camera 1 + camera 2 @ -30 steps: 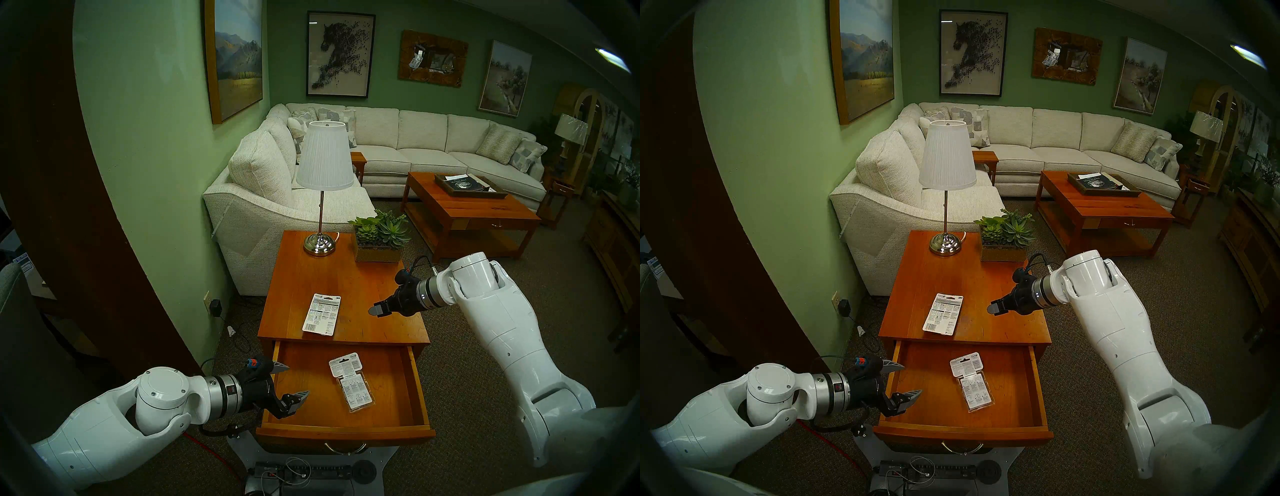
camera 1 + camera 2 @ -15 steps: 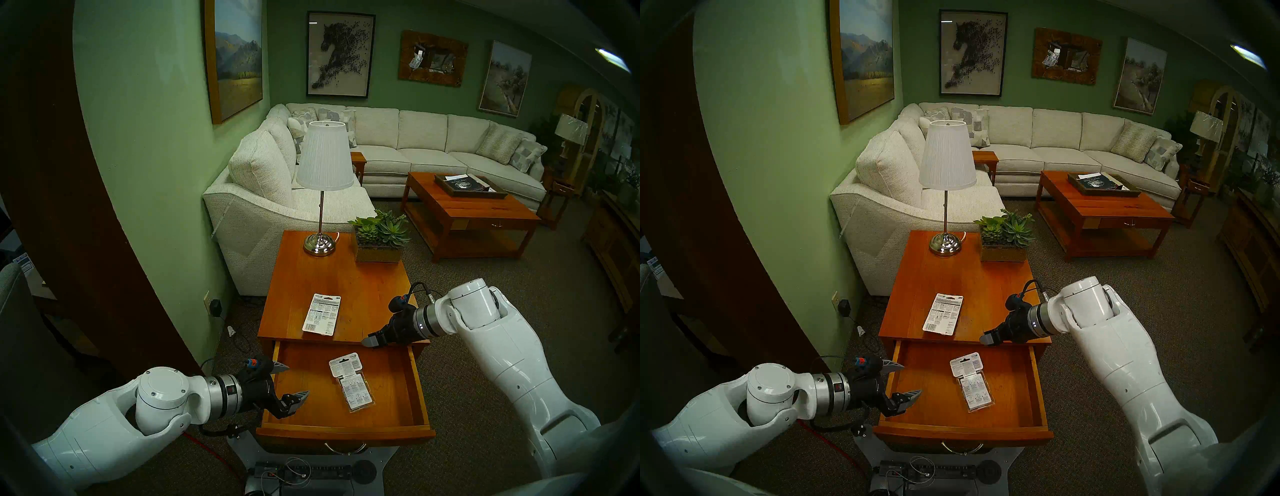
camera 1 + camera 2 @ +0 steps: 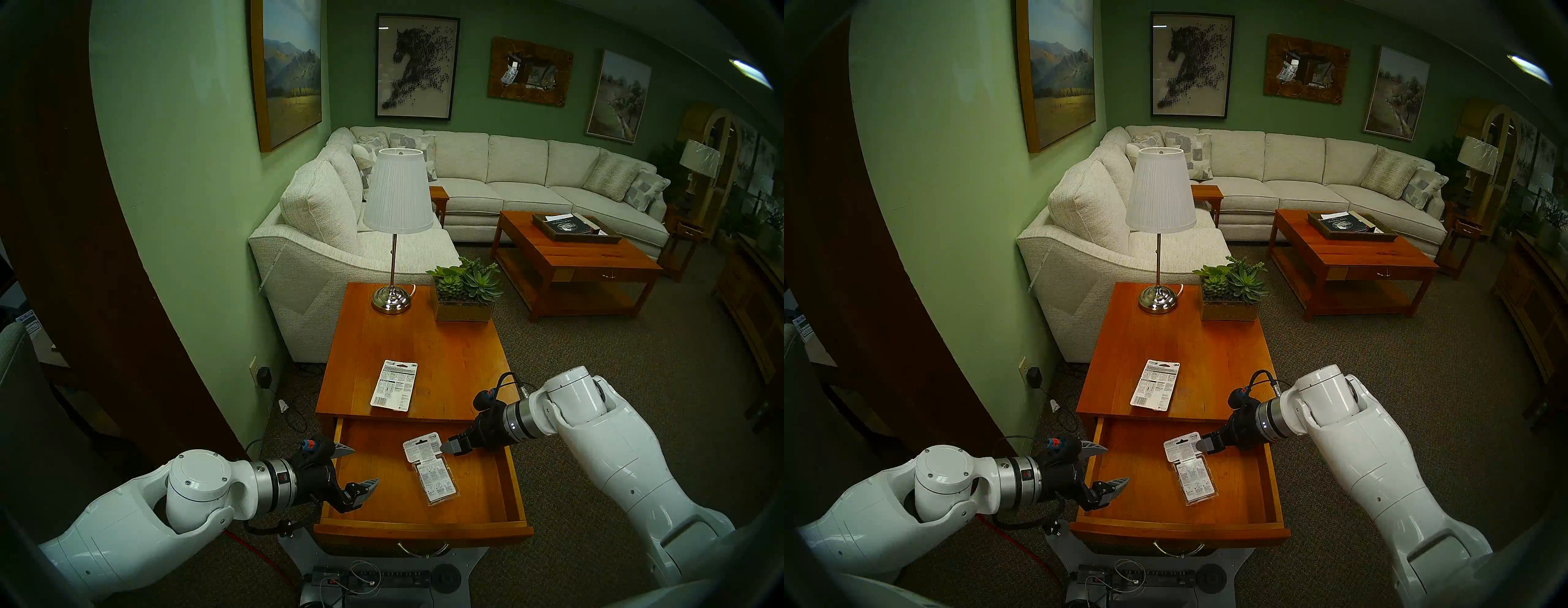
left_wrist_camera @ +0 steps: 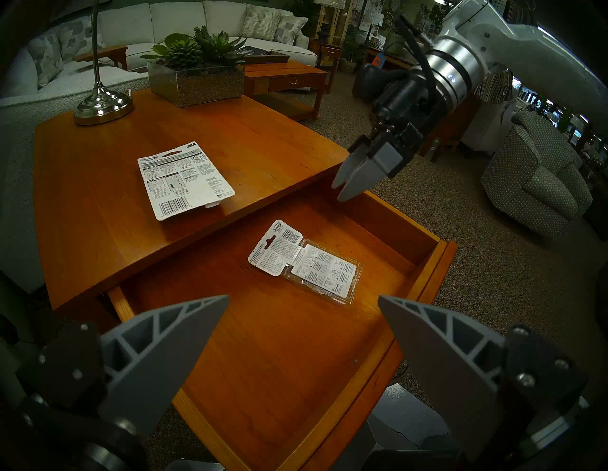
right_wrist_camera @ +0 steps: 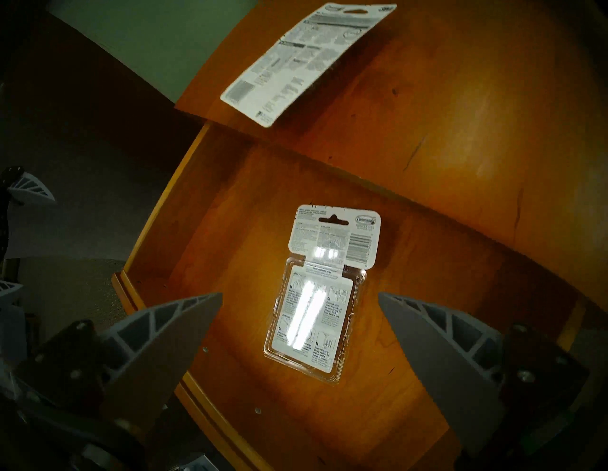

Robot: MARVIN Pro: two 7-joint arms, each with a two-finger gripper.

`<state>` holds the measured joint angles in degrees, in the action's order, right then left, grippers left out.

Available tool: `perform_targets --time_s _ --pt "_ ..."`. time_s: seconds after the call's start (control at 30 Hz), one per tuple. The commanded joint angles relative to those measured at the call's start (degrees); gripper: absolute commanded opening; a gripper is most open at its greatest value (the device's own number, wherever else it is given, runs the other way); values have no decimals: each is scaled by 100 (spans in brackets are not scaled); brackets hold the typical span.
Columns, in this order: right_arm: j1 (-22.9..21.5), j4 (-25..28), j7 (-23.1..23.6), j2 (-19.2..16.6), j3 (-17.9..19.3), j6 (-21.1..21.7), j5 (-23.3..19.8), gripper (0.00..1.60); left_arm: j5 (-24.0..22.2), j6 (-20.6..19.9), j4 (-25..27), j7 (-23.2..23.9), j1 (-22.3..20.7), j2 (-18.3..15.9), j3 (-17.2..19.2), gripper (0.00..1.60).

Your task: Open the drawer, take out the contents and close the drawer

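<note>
A: Why so far out with the drawer [image 3: 424, 528]?

B: For reach, most likely. Floor bared almost to the back, bail handle [image 3: 424, 550] clear of both arms. Not to be shut yet, with the clear blister pack [image 3: 435, 477] flat on the drawer floor, right of centre, header card toward the table.

A: And the white 3M card [image 3: 394, 385]?

B: Already out. Flat on the side table [image 3: 445, 352] top, near its front edge, well apart from the lamp base [image 3: 391, 300] and the succulent planter [image 3: 464, 297]. Probably chosen as the drop spot, with room beside it for the second pack.

A: Right gripper [image 3: 449, 446]?

B: Reaching in from the right over the drawer's side wall, angled down and leftward, tips just above the pack's header end. Jaws spread wide, empty. In the wrist view, pack framed squarely between the fingers. Seems lined up for a pinch across the pack's width. No contact to be seen.

A: Left gripper [image 3: 365, 466]?

B: Hovering over the drawer's left front corner, pointed rightward and partly down, jaws wide apart, holding nothing. Likely parked clear of the right arm, close to the front for the closing push later.

A: Risk?

B: Thin flat pack on smooth wood, so liable to slide rather than lift.
</note>
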<state>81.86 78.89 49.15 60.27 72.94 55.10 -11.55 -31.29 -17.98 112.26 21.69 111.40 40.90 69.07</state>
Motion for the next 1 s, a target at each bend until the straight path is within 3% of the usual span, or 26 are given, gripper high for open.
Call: perform_targets --time_s 0.0,0.97 --pt "-569 -606 -7 244 -187 -97 77 160 -6 62 143 2 -51 -7 68 160" --pt "-1354 -2488 238 612 -567 -876 357 160 -6 60 141 4 -54 -5 66 160"
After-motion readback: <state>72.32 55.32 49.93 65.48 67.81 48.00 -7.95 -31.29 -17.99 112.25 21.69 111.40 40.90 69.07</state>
